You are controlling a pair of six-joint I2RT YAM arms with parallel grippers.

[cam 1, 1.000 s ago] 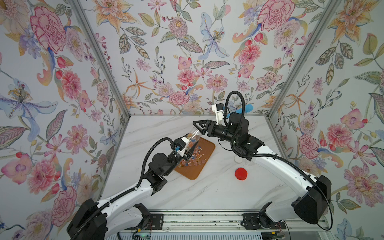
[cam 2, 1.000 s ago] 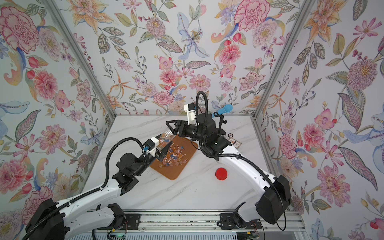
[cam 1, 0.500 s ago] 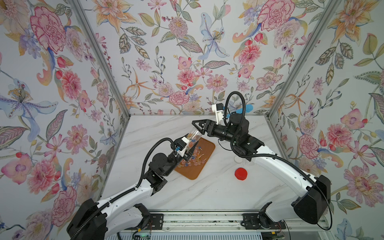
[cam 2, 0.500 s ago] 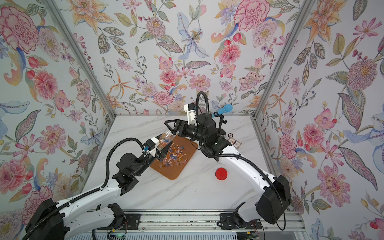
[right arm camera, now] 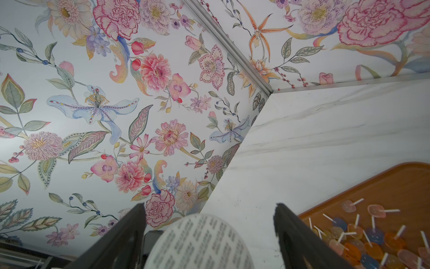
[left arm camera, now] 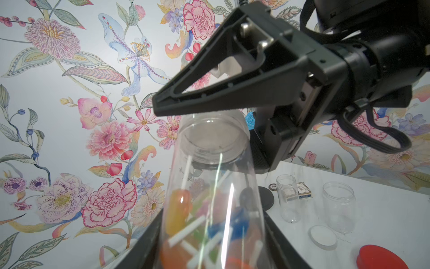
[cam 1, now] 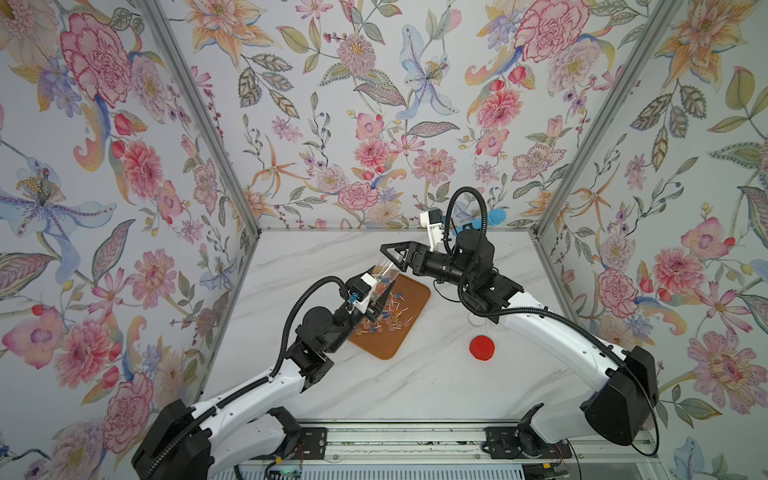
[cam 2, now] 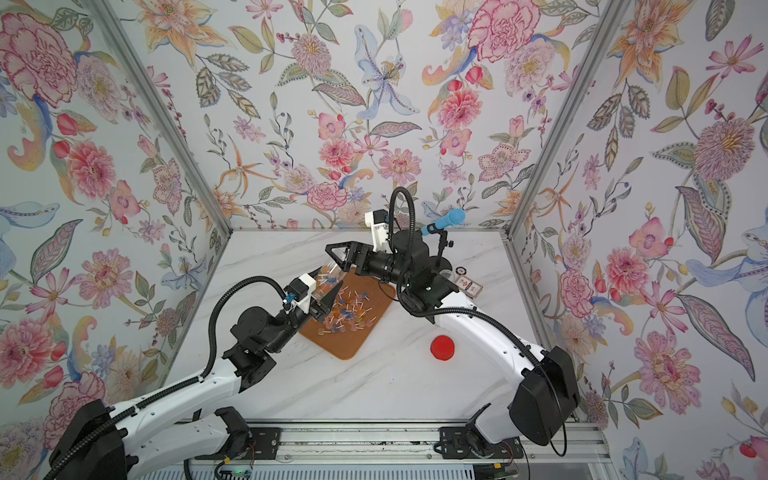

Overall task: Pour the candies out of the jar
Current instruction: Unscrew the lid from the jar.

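Note:
A clear jar (cam 1: pixel 384 276) hangs tilted, mouth up, over a brown tray (cam 1: pixel 411 291). My left gripper (cam 1: pixel 374 297) is shut on its body near the base, and the left wrist view shows the jar (left arm camera: pixel 209 186) squeezed between both fingers with some candies (left arm camera: pixel 183 209) still inside. Many candies (cam 1: pixel 390 316) lie spilled on the tray in both top views, candies (cam 2: pixel 345 313). My right gripper (cam 1: pixel 390 259) sits at the raised mouth. In the right wrist view the labelled jar mouth (right arm camera: pixel 200 242) lies between the spread fingers of this gripper (right arm camera: pixel 209 207), with gaps on both sides.
A red lid (cam 1: pixel 481 348) lies on the marble table right of the tray. Two empty clear jars (left arm camera: pixel 288 200), (left arm camera: pixel 339 207), a clear lid (left arm camera: pixel 323 236) and a small card box (cam 2: pixel 469 284) stand at the back right, near a blue microphone (cam 2: pixel 446 220). Floral walls enclose three sides.
The right gripper's jaws have spread apart at the jar's mouth. The left arm, the jar and the tray stay where they were.

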